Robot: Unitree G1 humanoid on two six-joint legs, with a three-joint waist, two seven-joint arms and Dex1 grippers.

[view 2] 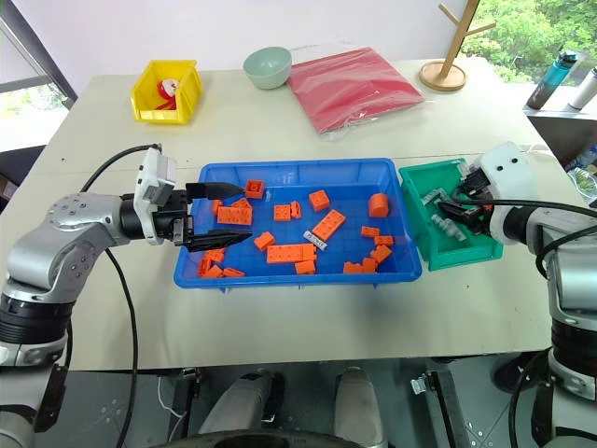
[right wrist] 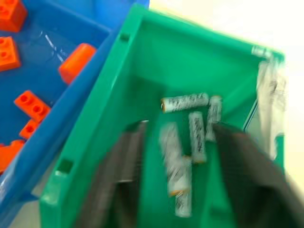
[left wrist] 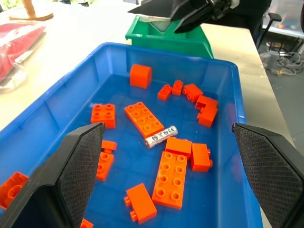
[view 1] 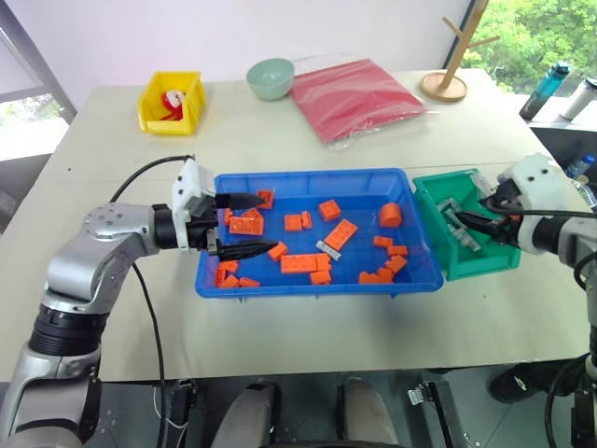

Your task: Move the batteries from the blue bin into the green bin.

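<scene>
Green bin [view 1: 466,238] edge-to-edge with blue bin [view 1: 308,278]; right end effector [right wrist: 178,161] parted, empty, above batteries [right wrist: 183,137].

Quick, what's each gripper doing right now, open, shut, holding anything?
Left gripper: open, empty, over the shallow bright-blue plastic bin.
Right gripper: open, empty, over the small teal-green plastic bin.

Right gripper [right wrist: 173,190] fingers are motion-blurred in your right wrist view, so jaw gap is unreadable. They cover part of the batteries [right wrist: 184,102] in the green bin [right wrist: 95,142], so you can't get an exact count.
</scene>
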